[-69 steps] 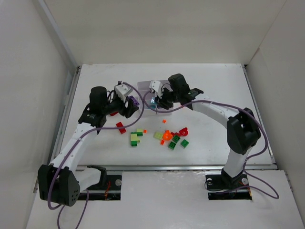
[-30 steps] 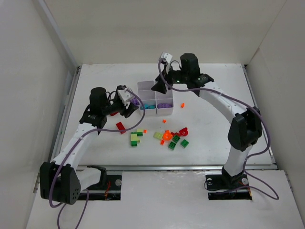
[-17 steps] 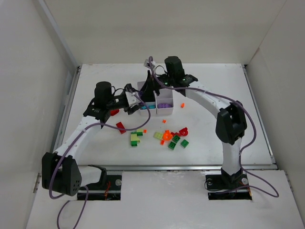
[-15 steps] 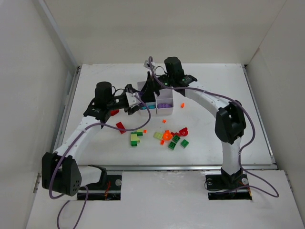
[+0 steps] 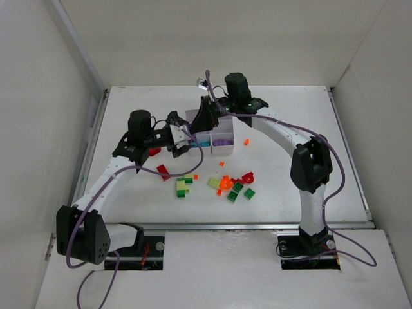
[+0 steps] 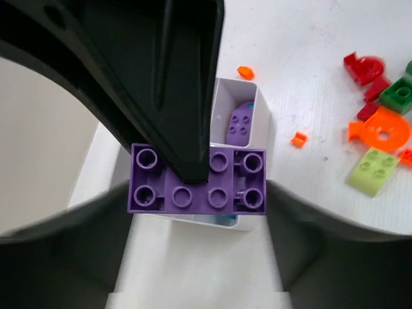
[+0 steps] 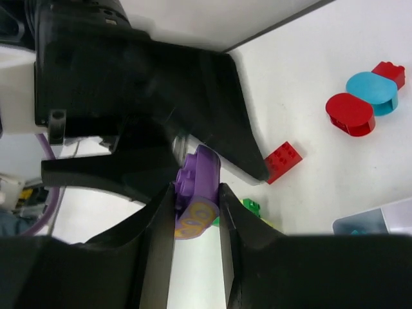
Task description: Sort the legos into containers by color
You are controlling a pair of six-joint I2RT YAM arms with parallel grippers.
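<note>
A purple lego brick point(image 6: 196, 193) sits between the fingers of my left gripper point(image 6: 197, 201), which is opening. My right gripper point(image 7: 196, 193) is shut on this purple brick point(image 7: 201, 174), one black finger point(image 6: 187, 96) lying across its studs. In the top view the left gripper point(image 5: 182, 138) and right gripper point(image 5: 205, 121) meet at the left side of the white organiser box point(image 5: 216, 152). The box point(image 6: 264, 122) holds purple pieces point(image 6: 241, 122) and teal ones point(image 5: 201, 145). Loose legos lie in front: a red brick point(image 5: 163, 171), green and yellow-green bricks point(image 5: 183, 185), and a mixed pile point(image 5: 235, 183).
Small orange bits lie right of the box point(image 5: 246, 141) and in front of it point(image 5: 223, 163). A red brick point(image 7: 283, 161) and round red point(image 7: 349, 114) and teal point(image 7: 373, 90) pieces lie left of the box. White walls enclose the table.
My right arm shifted from the box's middle to its left side and closed on the purple brick in my left gripper, which turned toward the box. The right gripper closed in the last half second.
</note>
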